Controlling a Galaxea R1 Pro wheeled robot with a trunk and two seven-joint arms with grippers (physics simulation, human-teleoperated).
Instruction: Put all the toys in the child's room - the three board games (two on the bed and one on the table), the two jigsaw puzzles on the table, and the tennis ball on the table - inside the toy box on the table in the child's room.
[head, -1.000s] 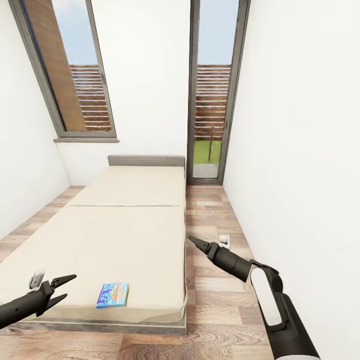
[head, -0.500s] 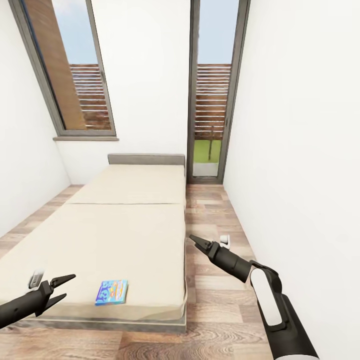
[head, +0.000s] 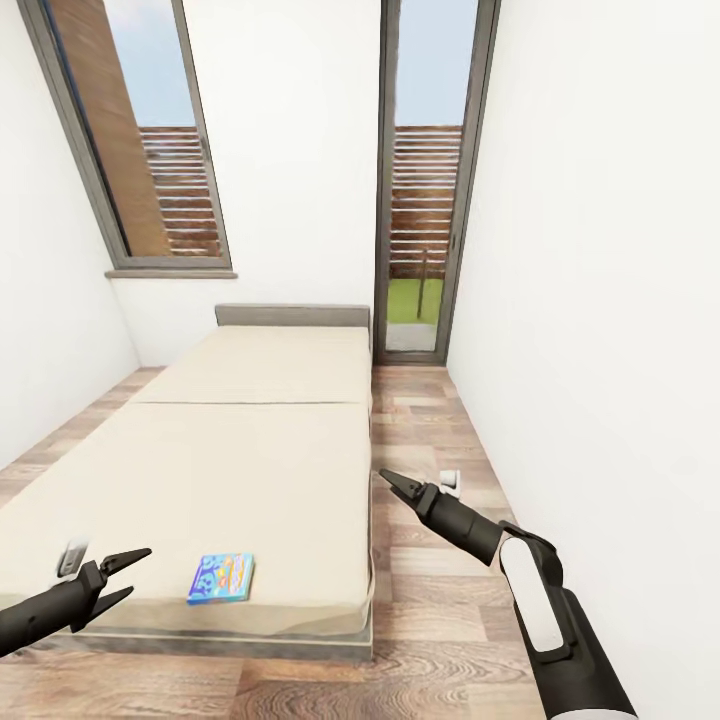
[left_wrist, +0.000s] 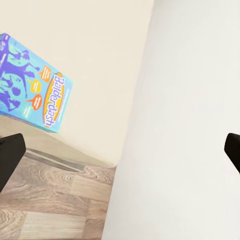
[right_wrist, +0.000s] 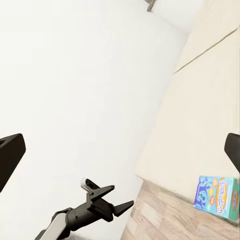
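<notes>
Looking down the room: long beige bed with a grey headboard runs away from the robot, wood plank floor on its right side, white walls, one slanted window and a tall glass door at the far end.
Left arm pose: comes in low from the lower left corner, nearly level, pointing toward the bed's near end; left end effector has its two black fingers spread in a clear V, nothing between them.
Right arm pose: rises from the lower right, white-and-black forearm angled up and inward; right end effector hangs over the floor just beside the bed's edge, fingers spread wide open, holding nothing.
Toy count: one, a flat blue board game box with bright cartoon art; "Balderdash" reads along its side in the left wrist view.
Where it is: lying flat on the mattress near the foot edge, between the two end effectors, closer to the left one, touching neither.
Other bits: the small white thing at the right wrist is part of the arm.
</notes>
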